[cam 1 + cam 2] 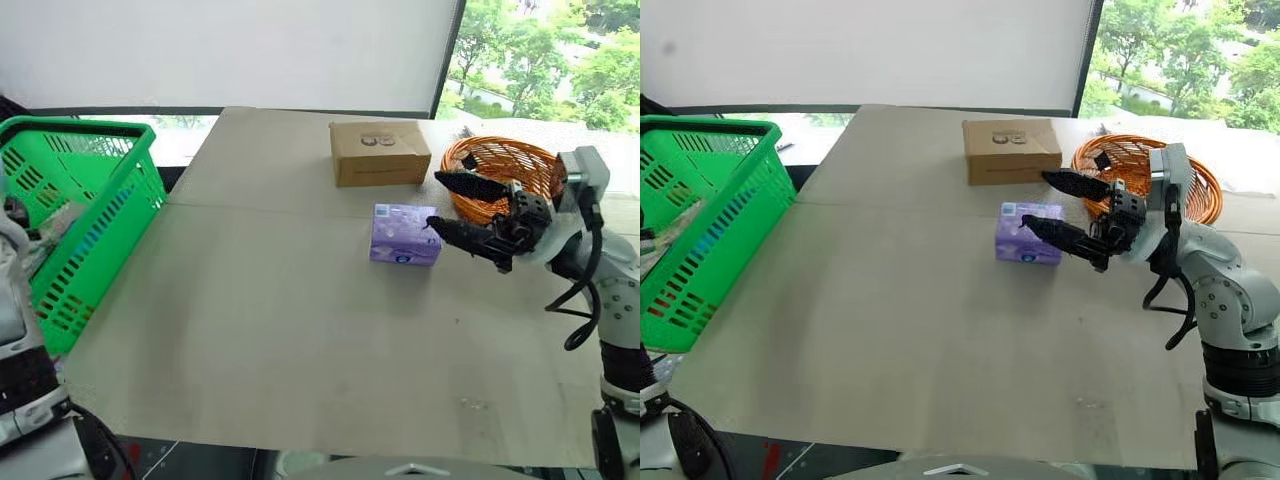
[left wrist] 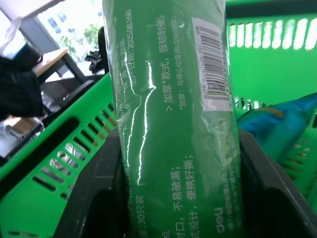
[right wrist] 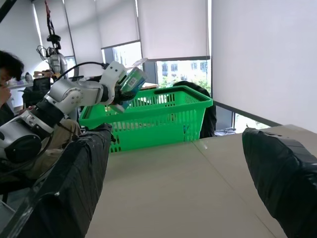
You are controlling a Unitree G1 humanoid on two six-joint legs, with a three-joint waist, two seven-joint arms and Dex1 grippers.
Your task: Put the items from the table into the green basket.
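Left gripper [image 3: 124, 96]: clamped on the green tube [image 2: 173, 119], which stands between its two black fingers [image 2: 94, 193]. The gripper holds the tube above the rim of the green basket [image 1: 90, 215]; slotted basket walls lie just beyond the tube, and a blue-green packet [image 2: 277, 129] rests inside, past the fingers. The basket stands off the left edge of the table [image 1: 280, 320].

Purple soft pack [image 1: 405, 233]: lies flat on the table, just ahead of the right gripper's lower fingertip; contact cannot be determined.

Cardboard box [image 1: 380, 152]: on the table beyond the pack, apart from the gripper.

Right gripper [image 1: 436, 200]: jaws spread wide, nothing between them, pointing left across the table.

Orange wicker basket [image 1: 495, 160]: directly behind the right gripper.
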